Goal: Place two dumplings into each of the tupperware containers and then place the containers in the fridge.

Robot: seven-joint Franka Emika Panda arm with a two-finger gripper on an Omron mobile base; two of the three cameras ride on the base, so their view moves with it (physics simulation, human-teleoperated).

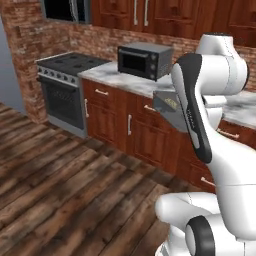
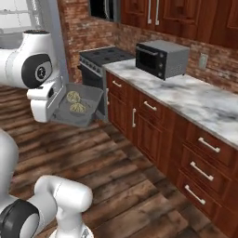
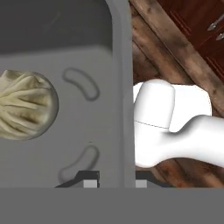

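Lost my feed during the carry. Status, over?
Hand shut on tupperware container wall. Two dumplings inside, held above the floor. Fridge not sighted; nothing in the way ahead.

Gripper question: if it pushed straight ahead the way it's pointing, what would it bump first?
Probably the tupperware container itself: the gripper is shut on its wall. Past that lies the wooden floor, though depth is unclear.
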